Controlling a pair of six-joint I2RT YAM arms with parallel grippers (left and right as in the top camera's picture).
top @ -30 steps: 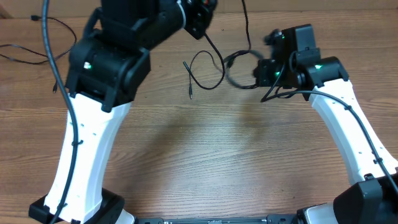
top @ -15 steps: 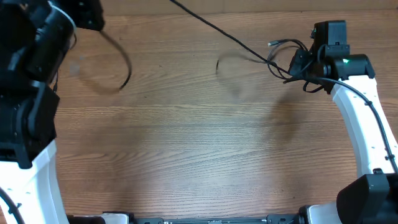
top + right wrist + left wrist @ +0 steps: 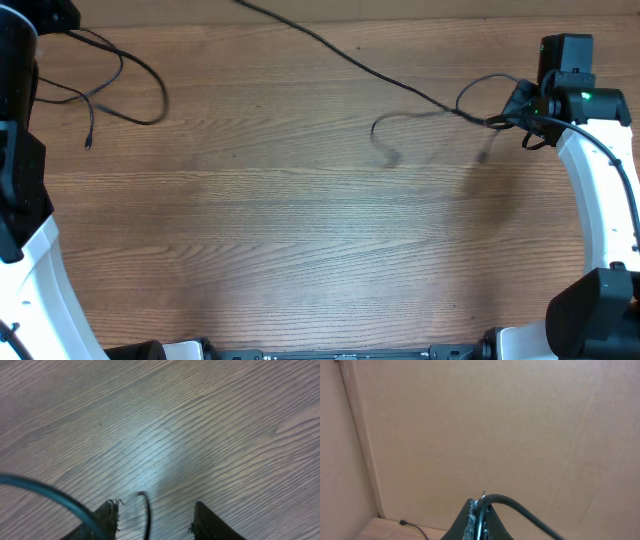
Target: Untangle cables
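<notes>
Cables likely light, limp, slippery; one strung across far surface to right claw, spread around it; left claw pinching a length; best gripped near plugs.

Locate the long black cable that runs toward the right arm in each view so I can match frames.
Overhead: long black cable runs diagonally from the top edge down to the right pincer.
Left wrist: likely the cable clamped in the left pincer, bottom centre, leaving bottom right.
Right wrist: probably the thin strand between the pincer's fingers, bottom centre.
Shared landmark: wood-grain tabletop.
</notes>
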